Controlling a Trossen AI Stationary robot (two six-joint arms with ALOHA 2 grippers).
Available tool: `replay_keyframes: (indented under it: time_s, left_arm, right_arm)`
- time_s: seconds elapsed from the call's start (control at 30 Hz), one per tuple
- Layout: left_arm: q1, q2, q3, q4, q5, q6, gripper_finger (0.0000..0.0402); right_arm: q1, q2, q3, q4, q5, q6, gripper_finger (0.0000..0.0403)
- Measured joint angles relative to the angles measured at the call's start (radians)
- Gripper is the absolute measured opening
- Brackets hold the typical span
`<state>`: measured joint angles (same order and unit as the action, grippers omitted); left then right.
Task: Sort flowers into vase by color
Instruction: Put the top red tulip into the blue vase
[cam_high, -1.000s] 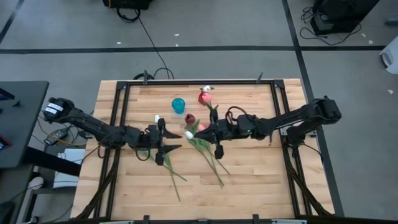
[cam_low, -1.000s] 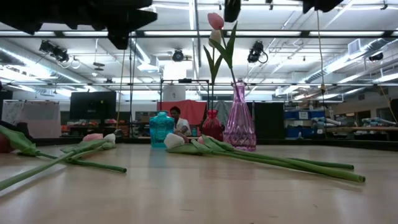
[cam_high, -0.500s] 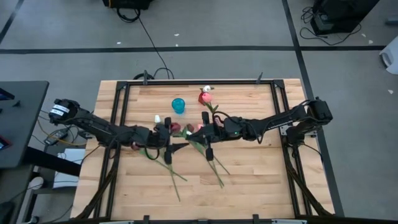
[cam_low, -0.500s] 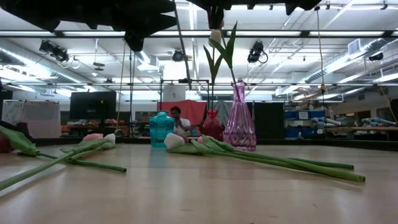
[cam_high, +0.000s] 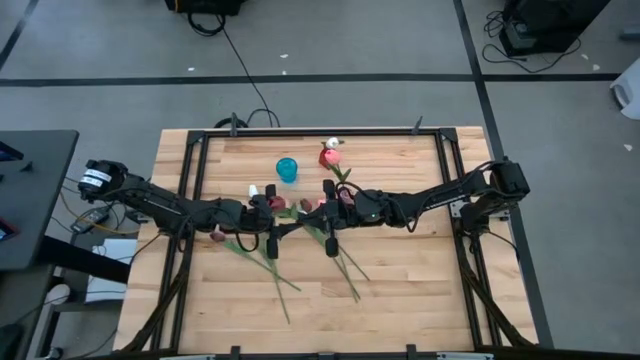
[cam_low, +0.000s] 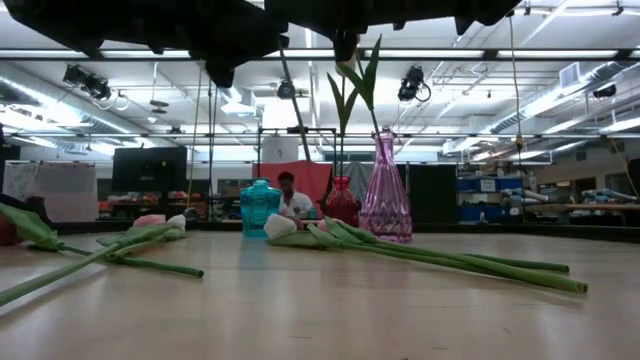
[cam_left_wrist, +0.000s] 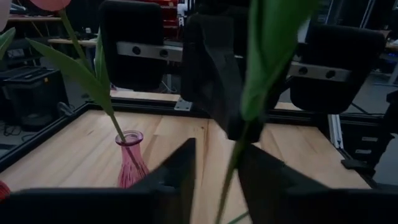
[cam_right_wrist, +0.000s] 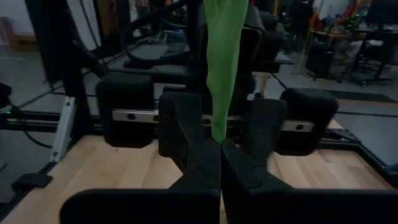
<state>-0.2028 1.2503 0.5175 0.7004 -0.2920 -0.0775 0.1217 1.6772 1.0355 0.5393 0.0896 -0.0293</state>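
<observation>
Loose tulips lie nearest on the wooden table. Mid-table, above them, the right gripper is clamped on a green tulip stem; the left gripper faces it, fingers apart around that stem. Farther back stands a pink vase.

Glossy translucent pink glass vase on a smooth, pale wooden table.
</observation>
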Motion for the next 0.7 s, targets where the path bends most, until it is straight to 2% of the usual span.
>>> replay_keyframes:
  time_s: [0.13,0.17,0.33,0.6,0.7]
  left_arm:
    - [-0.001,0.000,0.000,-0.025,0.007,0.020,0.0025]
    - [-0.001,0.000,0.000,-0.030,0.008,0.021,0.0015]
    - [0.000,0.000,0.000,-0.040,0.009,0.021,0.0015]
    - [0.000,0.000,-0.001,-0.045,0.009,0.044,0.0013]
    - [0.000,-0.010,-0.001,-0.050,0.009,0.047,0.0012]
  right_arm:
    - [-0.001,0.000,0.000,-0.011,0.009,-0.001,0.0005]
    - [-0.001,0.000,-0.001,-0.014,0.015,-0.001,0.0005]
    - [0.000,0.000,-0.001,-0.027,0.039,0.008,0.0020]
    - [-0.003,-0.002,0.000,-0.032,0.036,0.034,0.0126]
    - [-0.005,-0.030,-0.001,-0.116,0.037,0.038,0.0157]
